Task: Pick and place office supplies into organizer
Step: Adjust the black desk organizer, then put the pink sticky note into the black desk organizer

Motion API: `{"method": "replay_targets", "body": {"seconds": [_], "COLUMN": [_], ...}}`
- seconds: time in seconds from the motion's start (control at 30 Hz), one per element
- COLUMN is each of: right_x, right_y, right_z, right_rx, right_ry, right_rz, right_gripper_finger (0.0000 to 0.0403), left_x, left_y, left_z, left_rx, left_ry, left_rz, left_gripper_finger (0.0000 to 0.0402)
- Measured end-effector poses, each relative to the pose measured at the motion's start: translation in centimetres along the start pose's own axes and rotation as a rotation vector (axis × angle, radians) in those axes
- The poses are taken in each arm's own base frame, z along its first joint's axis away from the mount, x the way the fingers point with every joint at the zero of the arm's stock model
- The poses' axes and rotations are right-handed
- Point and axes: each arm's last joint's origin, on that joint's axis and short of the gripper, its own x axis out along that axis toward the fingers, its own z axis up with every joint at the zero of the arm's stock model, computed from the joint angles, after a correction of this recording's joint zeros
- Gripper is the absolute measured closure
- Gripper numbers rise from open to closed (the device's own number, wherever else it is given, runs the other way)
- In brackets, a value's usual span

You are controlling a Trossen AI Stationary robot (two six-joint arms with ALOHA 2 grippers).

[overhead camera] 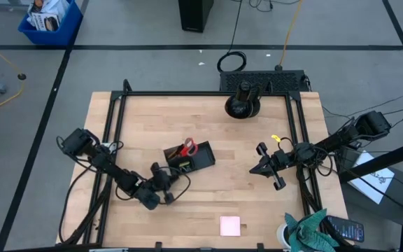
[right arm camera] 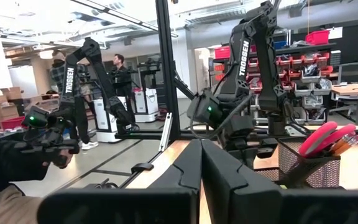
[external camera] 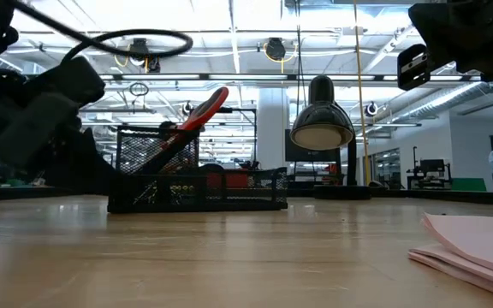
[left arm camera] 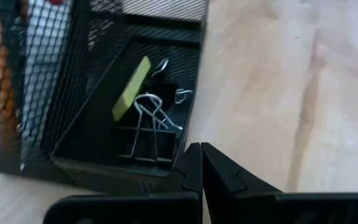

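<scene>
Left tool (left arm camera: 201, 163), shut, hovers just beside organizer (left arm camera: 104, 112) holding clips (left arm camera: 151, 127).

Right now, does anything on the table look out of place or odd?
One item is out of place: the pink sticky-note pad lies alone on the wood near the table's front edge, far from the organizer. The scissors and binder clips are already in it.
</scene>
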Motion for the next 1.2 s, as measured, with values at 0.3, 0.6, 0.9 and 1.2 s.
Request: {"method": "replay_targets", "body": {"seconds": [0.3,0.6,0.9,1.2], "right_x": [0.0,0.0,0.0,0.0], "right_y": [0.0,0.0,0.0,0.0], "right_z": [-0.1,-0.2,-0.2,-0.3], "right_rx": [0.0,0.001,0.001,0.001], "right_ry": [0.007,0.018,0.025,0.026], "right_rz": [-0.001,-0.002,-0.003,-0.003], "right_gripper_finger": [0.0399,0.0399,0.0399,0.0399], "left_x": [0.5,1.1,1.5,1.6], "left_y": [1.2,1.9,2.8,1.8], "left_z": [-0.3,0.0,0.1,0.6], "left_rx": [-0.039,-0.049,-0.085,-0.062], "left_ry": [0.032,0.042,0.033,0.053], "left_rz": [0.091,0.139,0.213,0.108], "left_gripper_finger": [0.0399,0.0398,0.04,0.0399]}}
